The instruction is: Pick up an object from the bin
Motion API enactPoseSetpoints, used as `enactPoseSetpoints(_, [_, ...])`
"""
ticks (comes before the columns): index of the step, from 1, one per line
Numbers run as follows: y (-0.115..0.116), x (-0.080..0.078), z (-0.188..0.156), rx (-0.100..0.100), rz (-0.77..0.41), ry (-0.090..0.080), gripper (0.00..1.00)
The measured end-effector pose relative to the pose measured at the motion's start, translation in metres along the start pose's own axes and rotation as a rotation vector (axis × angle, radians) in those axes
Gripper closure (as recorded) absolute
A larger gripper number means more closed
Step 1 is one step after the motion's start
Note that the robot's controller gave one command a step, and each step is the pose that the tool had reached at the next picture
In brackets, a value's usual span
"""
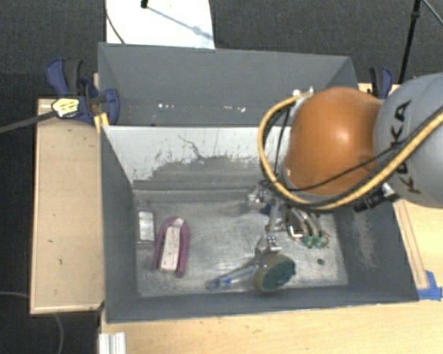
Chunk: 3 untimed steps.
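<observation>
My arm is in from the right, with the orange cover (332, 147) bulging over the bin (229, 87). My claw (269, 254) is low over the floor, right of centre. Whether it is spread or pressed together, I cannot tell from up here. Right under its tip lies a round dark-green disc (275, 273), close to the near wall, and the claw looks to be touching its upper edge or just above it. A bluish clear stick (229, 279) lies slanted just left of the disc. A little green and red piece (317, 240) sits near my wrist on the right. Well apart on the left lie a purple and white case (171, 245) and, beside it, a small pale block (145, 226).
</observation>
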<state>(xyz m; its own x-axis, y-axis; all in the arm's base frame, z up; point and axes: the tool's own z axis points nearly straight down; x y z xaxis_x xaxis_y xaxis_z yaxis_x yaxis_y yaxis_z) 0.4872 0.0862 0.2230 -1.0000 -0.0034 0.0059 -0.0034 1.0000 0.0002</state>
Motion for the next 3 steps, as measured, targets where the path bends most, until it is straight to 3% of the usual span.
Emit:
enactPoseSetpoints(1, [-0.059,-0.008,0.150,-0.002,-0.314,-0.002,0.00])
enactPoseSetpoints(2, [-0.059,-0.010,0.149,0.000,-0.310,-0.012,1.00])
enactPoseSetpoints(3, [-0.065,-0.004,-0.037,0.004,-0.531,-0.015,1.00])
